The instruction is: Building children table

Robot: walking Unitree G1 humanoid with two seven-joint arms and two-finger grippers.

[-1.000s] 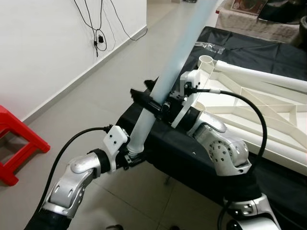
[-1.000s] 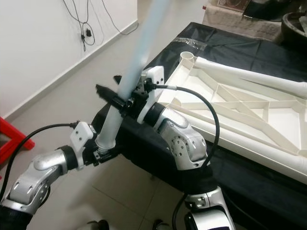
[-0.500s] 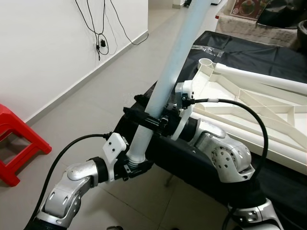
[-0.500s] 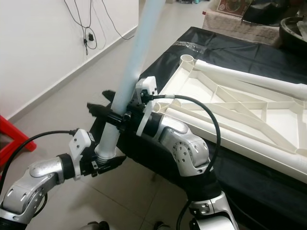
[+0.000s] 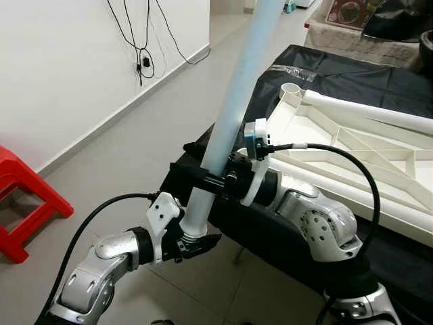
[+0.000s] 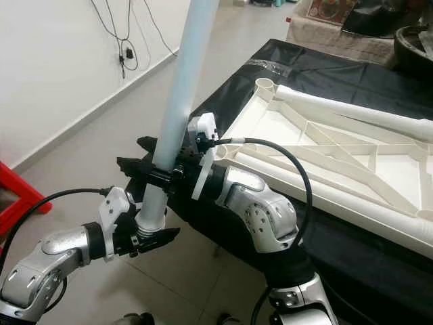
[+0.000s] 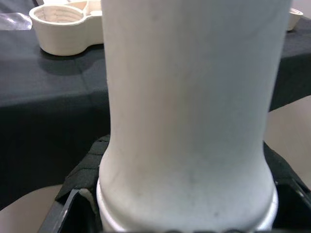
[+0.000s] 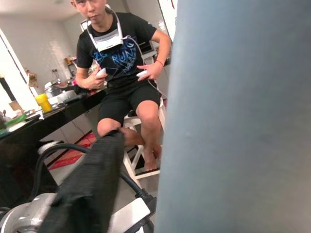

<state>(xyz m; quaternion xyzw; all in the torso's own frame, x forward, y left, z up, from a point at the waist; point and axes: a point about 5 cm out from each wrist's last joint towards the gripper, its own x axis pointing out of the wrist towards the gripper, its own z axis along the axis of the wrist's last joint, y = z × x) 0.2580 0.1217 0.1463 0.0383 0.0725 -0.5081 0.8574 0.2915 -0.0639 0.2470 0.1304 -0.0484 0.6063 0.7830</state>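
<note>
While both grippers' fingers, left gripper point(image 5: 195, 242) low and right gripper point(image 5: 215, 177) higher, clamp the pale blue plastic leg tube point(image 5: 230, 108), the upturned white plastic children's table frame point(image 5: 352, 156) lies on the black-covered tabletop point(image 5: 338, 74), corner socket point(image 5: 291, 88) still unfilled.

We see two silver jointed arms, white plastic wrist housings, looping black cables and long black fingers point(image 5: 203, 242).

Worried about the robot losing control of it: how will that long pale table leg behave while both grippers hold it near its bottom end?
The table leg looks like a stiff hollow plastic tube, so probably light and unbending. With the left gripper and right gripper both low, its long upper part may lever and sway. The smooth round surface could twist or slide between the fingers.
</note>
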